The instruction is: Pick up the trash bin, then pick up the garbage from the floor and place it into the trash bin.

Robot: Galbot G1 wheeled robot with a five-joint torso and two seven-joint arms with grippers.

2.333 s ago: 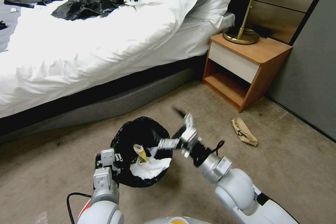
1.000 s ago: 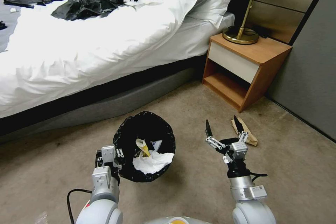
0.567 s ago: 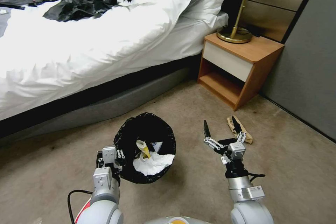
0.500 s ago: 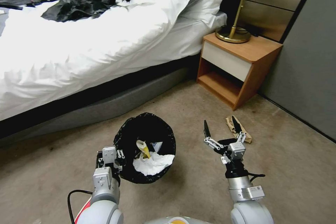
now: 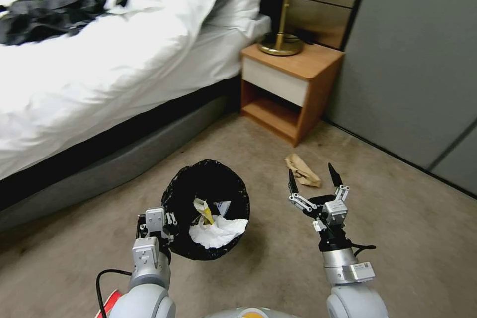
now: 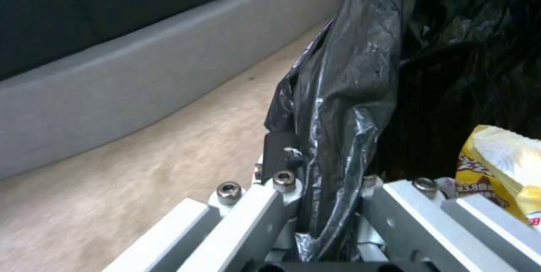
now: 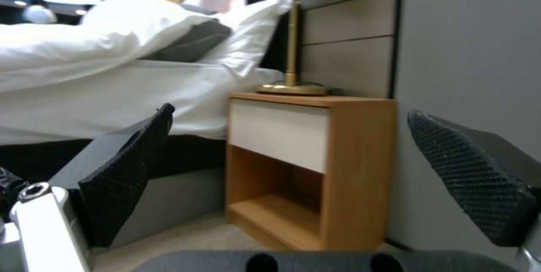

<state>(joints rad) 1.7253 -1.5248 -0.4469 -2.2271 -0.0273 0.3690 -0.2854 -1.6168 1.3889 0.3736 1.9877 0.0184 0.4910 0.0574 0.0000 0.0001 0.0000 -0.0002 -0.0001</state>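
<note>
The robot has turned right, so the crumpled brown paper (image 5: 302,170) now lies at 12 o'clock of the wide-open right gripper (image 5: 314,183). The left gripper (image 5: 155,218) pinches the black-lined round trash bin (image 5: 207,186).

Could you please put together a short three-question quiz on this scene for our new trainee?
1. True or false: the right gripper is open and holds nothing.
2. What is the left gripper clamped on?
A. the lamp
B. the bagged rim of the trash bin
C. the nightstand
3. Fill in: the crumpled brown paper lies on the carpet in front of the ____.

Key
1. True: its fingers stand spread apart above the carpet, near the paper.
2. B: the left wrist view shows the black bag liner pinched between its fingers.
3. Nightstand, the wooden one that carries the lamp.
</note>
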